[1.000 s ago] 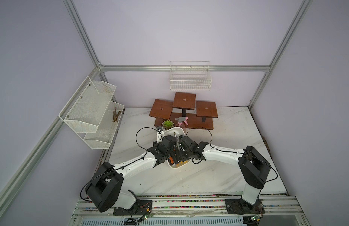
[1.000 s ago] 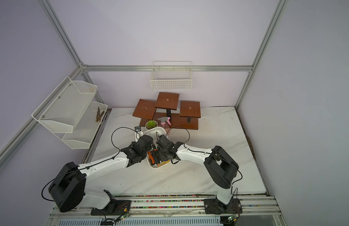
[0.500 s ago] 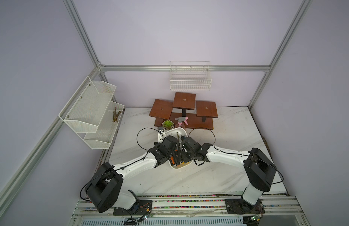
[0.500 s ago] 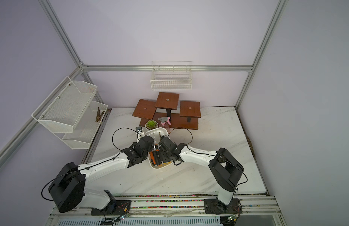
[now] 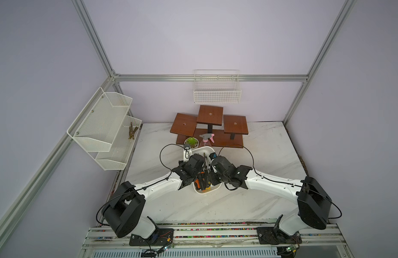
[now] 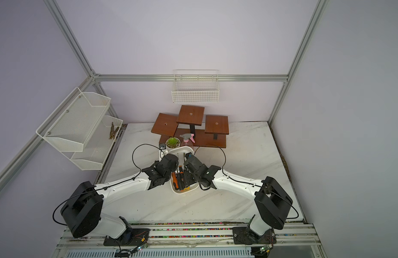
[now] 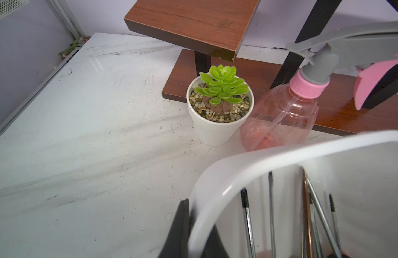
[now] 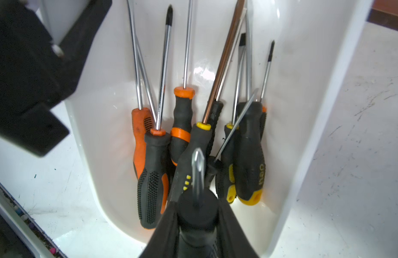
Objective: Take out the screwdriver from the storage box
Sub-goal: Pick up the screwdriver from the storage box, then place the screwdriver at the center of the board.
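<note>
While right jaws held a screwdriver (image 8: pixel 196 212) and left jaws pinched the box (image 7: pixel 215 185), lifting could've snagged neighbours (image 8: pixel 153 178).

I am facing lilac walls (image 5: pixel 204 33) framed by aluminium rails (image 5: pixel 160 78); a white marbled surface (image 5: pixel 271 145) is stretching ahead, a wire basket (image 5: pixel 217 97) is hanging above a tiered wooden stand (image 5: pixel 210 115) (mesh shelves (image 5: pixel 97 125) on my left).

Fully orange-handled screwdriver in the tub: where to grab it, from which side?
Take the orange screwdriver by the shaft end of its handle, from above, jaws across it. That end lies bare next to the storage box wall; a black-handled screwdriver covers part of the butt end. Likely the clearest grip.
</note>
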{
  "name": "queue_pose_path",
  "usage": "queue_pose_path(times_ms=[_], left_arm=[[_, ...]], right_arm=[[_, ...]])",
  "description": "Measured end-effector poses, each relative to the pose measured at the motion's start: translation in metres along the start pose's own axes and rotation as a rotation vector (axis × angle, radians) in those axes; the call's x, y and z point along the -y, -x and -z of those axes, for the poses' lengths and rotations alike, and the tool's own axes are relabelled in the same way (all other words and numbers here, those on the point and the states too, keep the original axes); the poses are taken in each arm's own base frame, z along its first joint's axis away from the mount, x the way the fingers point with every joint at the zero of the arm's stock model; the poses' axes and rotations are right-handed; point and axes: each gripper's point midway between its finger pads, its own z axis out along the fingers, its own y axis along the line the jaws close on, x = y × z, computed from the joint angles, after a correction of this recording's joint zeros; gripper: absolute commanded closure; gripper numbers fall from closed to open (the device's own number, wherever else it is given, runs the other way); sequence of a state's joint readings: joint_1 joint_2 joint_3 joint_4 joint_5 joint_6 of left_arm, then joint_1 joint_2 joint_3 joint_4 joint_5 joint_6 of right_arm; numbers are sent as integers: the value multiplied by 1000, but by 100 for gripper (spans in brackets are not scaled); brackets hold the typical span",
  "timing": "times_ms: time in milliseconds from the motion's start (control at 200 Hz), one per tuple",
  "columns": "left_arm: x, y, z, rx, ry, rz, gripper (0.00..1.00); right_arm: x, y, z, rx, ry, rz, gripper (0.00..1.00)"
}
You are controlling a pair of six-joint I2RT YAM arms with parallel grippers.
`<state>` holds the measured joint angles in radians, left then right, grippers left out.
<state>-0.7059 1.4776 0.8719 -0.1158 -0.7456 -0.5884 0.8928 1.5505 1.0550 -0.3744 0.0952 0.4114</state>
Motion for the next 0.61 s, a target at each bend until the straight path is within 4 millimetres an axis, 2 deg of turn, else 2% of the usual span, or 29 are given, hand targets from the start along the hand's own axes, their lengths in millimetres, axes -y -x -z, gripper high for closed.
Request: queue_pose_path(times_ms=[140, 340, 445, 605], left_arm=[[-5, -1, -10, -37, -27, -14, 100], [-23, 2, -24, -88, -54, -32, 100], [-30, 3, -22, -98, -73, -48, 100], [-36, 2, -12, -107, -106, -88, 100]], right_arm=[[-3, 7, 21, 43, 29, -20, 100], [-5, 13, 46, 86, 62, -49, 100], [0, 0, 45, 59, 52, -62, 100], [15, -39, 30, -36, 21, -90, 100]])
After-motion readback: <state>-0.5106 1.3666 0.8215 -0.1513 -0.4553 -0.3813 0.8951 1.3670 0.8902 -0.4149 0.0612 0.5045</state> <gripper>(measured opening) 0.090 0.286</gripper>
